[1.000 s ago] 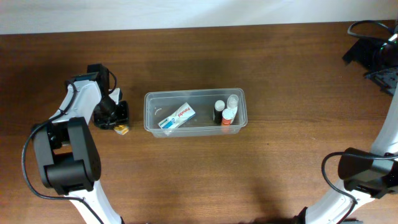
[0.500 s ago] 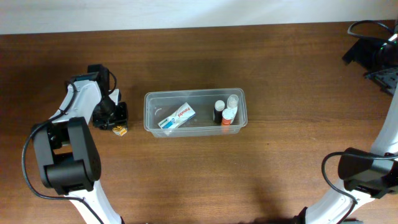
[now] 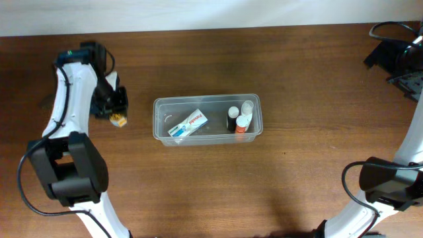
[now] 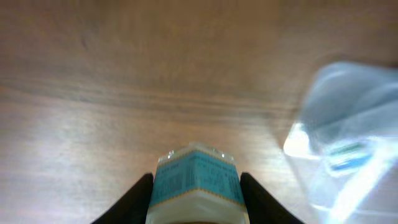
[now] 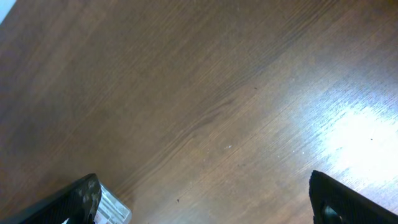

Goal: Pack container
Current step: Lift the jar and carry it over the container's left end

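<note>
One brown wooden table bears the clear container.

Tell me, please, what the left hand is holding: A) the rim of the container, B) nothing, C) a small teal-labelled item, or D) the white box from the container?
C: in the left wrist view the left hand is closed on a small teal-labelled item, which the overhead view shows apart from the container.
</note>
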Controlling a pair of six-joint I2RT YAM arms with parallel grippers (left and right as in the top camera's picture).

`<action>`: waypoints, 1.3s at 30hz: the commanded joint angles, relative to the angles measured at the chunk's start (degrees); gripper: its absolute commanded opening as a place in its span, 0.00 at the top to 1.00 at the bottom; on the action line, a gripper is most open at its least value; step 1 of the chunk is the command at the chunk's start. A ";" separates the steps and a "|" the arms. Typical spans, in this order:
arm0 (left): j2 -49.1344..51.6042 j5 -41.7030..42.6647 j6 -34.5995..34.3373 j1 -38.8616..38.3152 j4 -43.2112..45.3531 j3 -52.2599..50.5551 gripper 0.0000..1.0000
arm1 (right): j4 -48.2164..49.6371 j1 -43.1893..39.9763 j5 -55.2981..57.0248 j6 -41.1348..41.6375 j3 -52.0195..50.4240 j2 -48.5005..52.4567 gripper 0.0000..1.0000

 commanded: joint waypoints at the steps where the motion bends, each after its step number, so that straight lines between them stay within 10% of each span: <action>1: -1.11 0.13 -0.57 -2.91 -2.71 7.26 0.69 | -0.33 0.15 -0.11 0.00 -0.15 -1.27 0.02; 21: -1.07 -5.75 -9.14 -23.58 -4.70 13.75 0.68 | -0.33 0.15 -0.11 0.00 -0.15 -1.27 0.02; 39: -1.05 -8.48 -18.73 -26.45 10.95 -6.95 0.64 | -0.33 0.15 -0.11 0.00 -0.15 -1.27 0.02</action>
